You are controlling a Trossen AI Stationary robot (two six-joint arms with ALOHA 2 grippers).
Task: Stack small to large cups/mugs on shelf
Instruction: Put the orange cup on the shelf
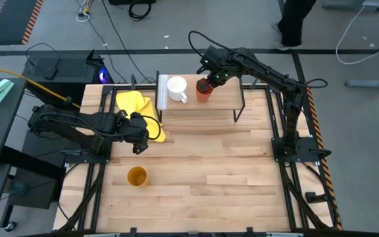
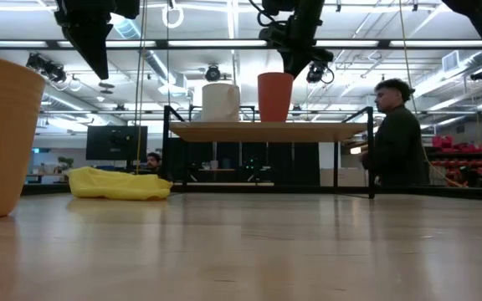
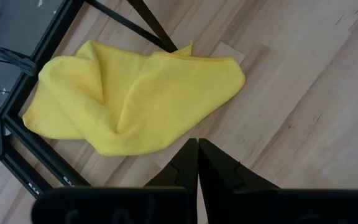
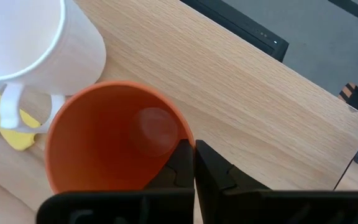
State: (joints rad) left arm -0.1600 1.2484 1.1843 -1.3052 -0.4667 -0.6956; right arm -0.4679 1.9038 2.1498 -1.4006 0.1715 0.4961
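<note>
Leftmost, the left gripper [image 1: 139,135] hangs above the table [image 1: 242,171], its fingers [image 3: 191,163] pressed together and holding nothing. Just beside it a crumpled yellow cloth [image 1: 137,108] lies on the tabletop, partly under the left end of the shelf [image 1: 226,100]. Nearer the front, the yellow-orange cup [image 1: 137,176] stands upright and alone, well apart from the shelf, its mouth open upward.

Further right, the shelf is a pale wood board on thin black legs, with a white strip at its left end. On it the white mug [image 1: 176,88] stands upright, handle toward the near side. Just to its right stands the orange-red cup [image 1: 204,90], upright and empty, close beside the mug. The right gripper [image 1: 214,78] is at this cup's far right rim; its fingers [image 4: 185,163] pinch the cup's wall. Behind the table a person [image 2: 397,140] in dark clothes stands in the room.
</note>
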